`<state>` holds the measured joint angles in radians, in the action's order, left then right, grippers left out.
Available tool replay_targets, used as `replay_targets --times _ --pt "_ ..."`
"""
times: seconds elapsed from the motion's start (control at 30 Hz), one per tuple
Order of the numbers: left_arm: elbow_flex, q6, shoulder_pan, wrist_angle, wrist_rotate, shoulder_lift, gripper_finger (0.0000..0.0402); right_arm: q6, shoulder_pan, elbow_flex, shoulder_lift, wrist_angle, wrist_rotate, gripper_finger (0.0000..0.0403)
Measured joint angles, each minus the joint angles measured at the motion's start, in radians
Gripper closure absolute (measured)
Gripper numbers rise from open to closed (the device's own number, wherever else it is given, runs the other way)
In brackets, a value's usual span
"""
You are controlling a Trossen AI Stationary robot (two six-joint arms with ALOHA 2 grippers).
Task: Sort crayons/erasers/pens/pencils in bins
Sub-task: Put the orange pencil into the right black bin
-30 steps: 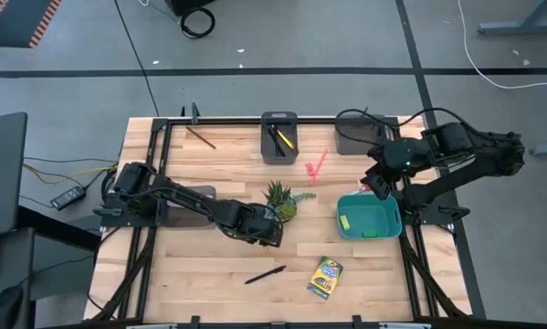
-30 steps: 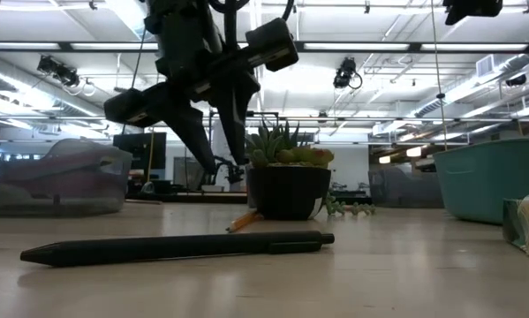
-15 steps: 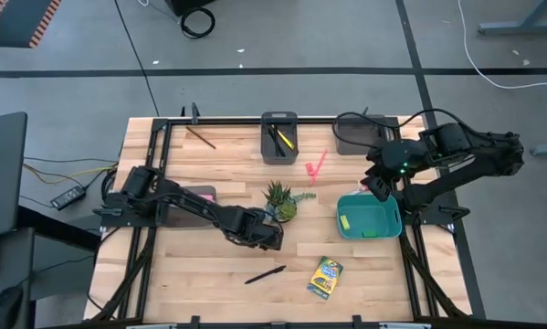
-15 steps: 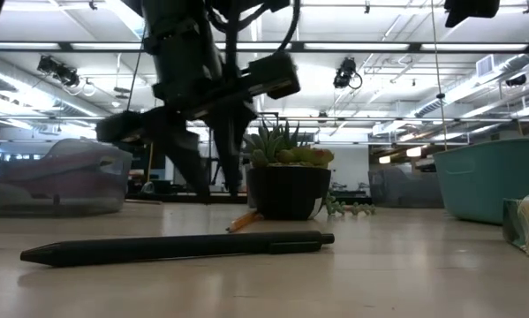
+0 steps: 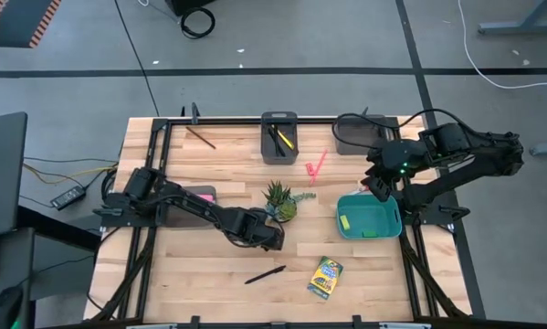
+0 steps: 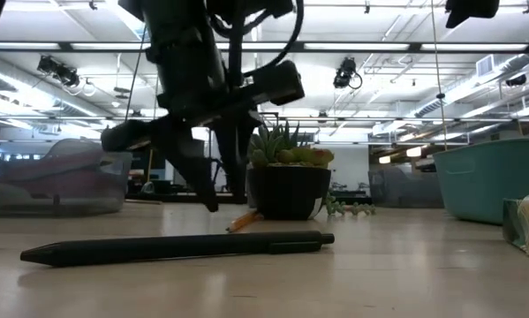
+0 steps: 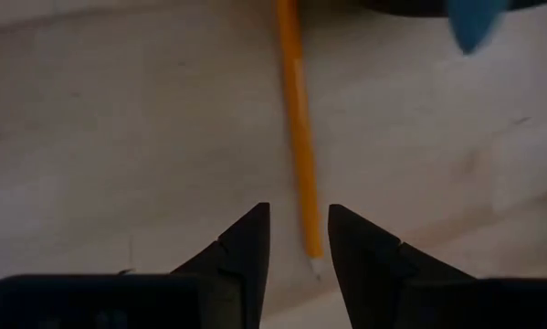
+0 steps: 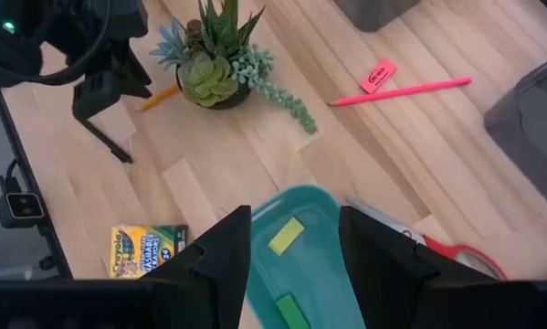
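Beside the plant (image 5: 279, 198), the left gripper (image 5: 271, 239) hangs low over the table with its fingers (image 7: 246, 254) parted narrowly and nothing between them. An orange pencil (image 7: 297, 128) lies flat on the wood just ahead of the tips, its point nearest the gap, its far end running toward the plant pot. The step in hand looks like the pickup of this pencil. The next move calls for easing forward until the jaws straddle the shaft, then dropping to the wood and closing, without nudging the pot.

Over the teal bin (image 5: 389, 220), the right gripper (image 8: 294, 249) waits with its jaws well apart and empty; two erasers (image 8: 285, 236) lie in that bin. A black pen (image 5: 265, 274) and the crayons (image 5: 325, 277) lie unsorted near the front edge.
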<state>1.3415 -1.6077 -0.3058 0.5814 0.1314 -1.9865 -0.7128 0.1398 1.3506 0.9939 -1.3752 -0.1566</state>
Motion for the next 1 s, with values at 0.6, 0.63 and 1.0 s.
replay_targets --times 0.6,0.63,1.0 --pt "0.033 -0.032 -0.044 -0.008 0.001 -0.03 0.0281 -0.043 0.0 0.0 -0.002 -0.042 -0.001 0.023" --pt "0.033 -0.036 -0.047 -0.011 0.0 -0.03 0.0281 -0.043 0.001 0.0 -0.002 -0.041 -0.003 0.023" --pt "0.038 -0.063 -0.071 -0.039 -0.043 -0.088 0.0281 -0.032 0.001 0.0 -0.002 -0.043 -0.003 0.023"
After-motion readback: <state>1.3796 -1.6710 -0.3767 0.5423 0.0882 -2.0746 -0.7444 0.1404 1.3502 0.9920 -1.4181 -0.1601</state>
